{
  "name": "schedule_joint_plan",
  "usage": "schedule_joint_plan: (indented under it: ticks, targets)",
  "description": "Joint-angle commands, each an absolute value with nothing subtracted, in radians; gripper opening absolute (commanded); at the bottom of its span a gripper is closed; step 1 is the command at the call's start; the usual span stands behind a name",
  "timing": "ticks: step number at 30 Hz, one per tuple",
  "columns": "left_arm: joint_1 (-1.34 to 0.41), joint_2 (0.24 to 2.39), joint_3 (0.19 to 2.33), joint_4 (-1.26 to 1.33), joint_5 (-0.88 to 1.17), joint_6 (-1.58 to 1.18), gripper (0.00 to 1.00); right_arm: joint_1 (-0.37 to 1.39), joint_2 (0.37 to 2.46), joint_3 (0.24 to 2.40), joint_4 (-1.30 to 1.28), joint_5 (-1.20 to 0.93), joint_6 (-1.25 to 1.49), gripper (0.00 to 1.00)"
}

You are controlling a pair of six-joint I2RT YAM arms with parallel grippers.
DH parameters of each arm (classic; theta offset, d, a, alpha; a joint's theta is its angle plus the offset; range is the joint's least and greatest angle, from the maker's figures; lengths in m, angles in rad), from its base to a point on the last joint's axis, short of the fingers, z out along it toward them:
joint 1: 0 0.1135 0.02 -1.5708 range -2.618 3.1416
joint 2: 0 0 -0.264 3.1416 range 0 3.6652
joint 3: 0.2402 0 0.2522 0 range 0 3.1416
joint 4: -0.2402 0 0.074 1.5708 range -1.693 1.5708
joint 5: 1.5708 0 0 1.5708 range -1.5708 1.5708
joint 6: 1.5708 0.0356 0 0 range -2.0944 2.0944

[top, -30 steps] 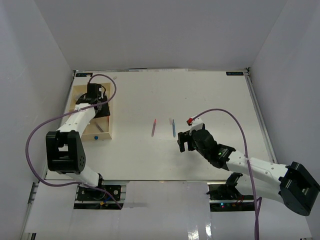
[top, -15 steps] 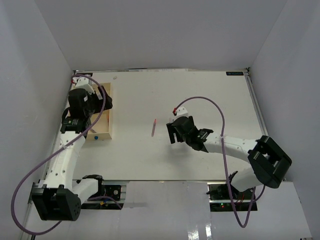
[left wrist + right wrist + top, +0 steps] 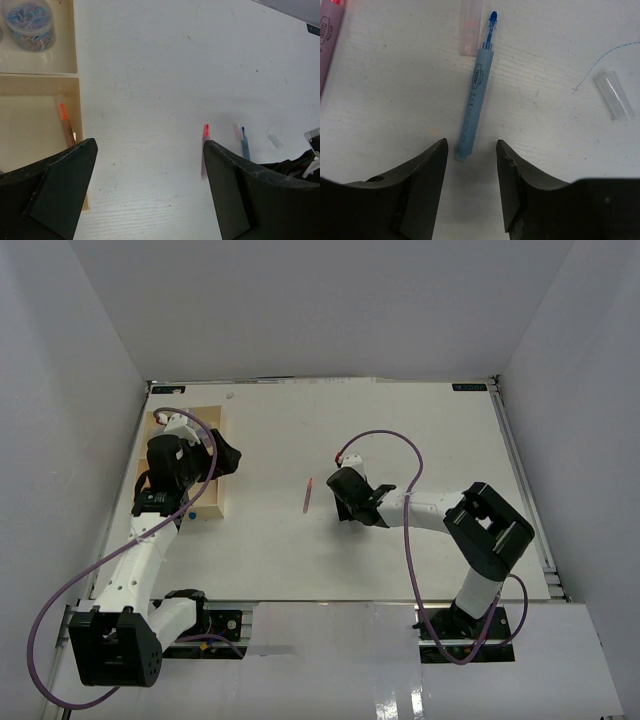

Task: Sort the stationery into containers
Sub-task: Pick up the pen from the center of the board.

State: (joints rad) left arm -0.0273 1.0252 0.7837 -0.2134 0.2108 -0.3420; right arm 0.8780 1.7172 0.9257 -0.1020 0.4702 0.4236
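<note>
Pen (image 3: 476, 95), blue, inside open empty right tool (image 3: 470, 145); left tool (image 3: 150, 145) likewise; clear caps (image 3: 470, 25) beside.

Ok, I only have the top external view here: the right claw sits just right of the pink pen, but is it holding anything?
Observer: No. The right wrist view shows the right claw open. A slim light-blue plastic pen lies flat on the white table, its blunt end between the fingers, touching neither.
Operator: Capped?
Observer: No, its blue tip is bare; a clear plastic cap lies beside it.
Operator: And the other arm?
Observer: In the left wrist view the left claw is open and empty, by the edge of the pale cream tray, where an orange-tipped pen lies in one compartment.
</note>
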Motion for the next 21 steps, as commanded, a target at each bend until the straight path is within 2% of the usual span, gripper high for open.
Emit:
schedule_joint_plan:
  ticks: [1, 5, 9, 12, 16, 21]
  targets:
    - [-0.023, 0.997, 0.79, -0.183, 0.255, -0.353, 0.98, 0.858, 1.741, 0.965, -0.109, 0.477, 0.482, 0.47]
    - [-0.023, 1.0, 0.788, -0.183, 0.265, -0.357, 0.98, 0.85, 1.758, 0.951, -0.109, 0.474, 0.511, 0.4]
    - [-0.023, 0.999, 0.787, -0.181, 0.275, -0.357, 0.98, 0.844, 1.733, 0.904, -0.109, 0.482, 0.541, 0.25]
    - [-0.023, 0.999, 0.784, -0.17, 0.305, -0.36, 0.98, 0.842, 1.692, 0.861, -0.11, 0.498, 0.554, 0.21]
    - [-0.023, 0.999, 0.775, -0.15, 0.385, -0.385, 0.98, 0.844, 1.613, 0.815, -0.109, 0.502, 0.561, 0.09]
    - [-0.023, 0.991, 0.743, -0.112, 0.529, -0.471, 0.98, 0.845, 1.488, 0.75, -0.094, 0.511, 0.558, 0.08]
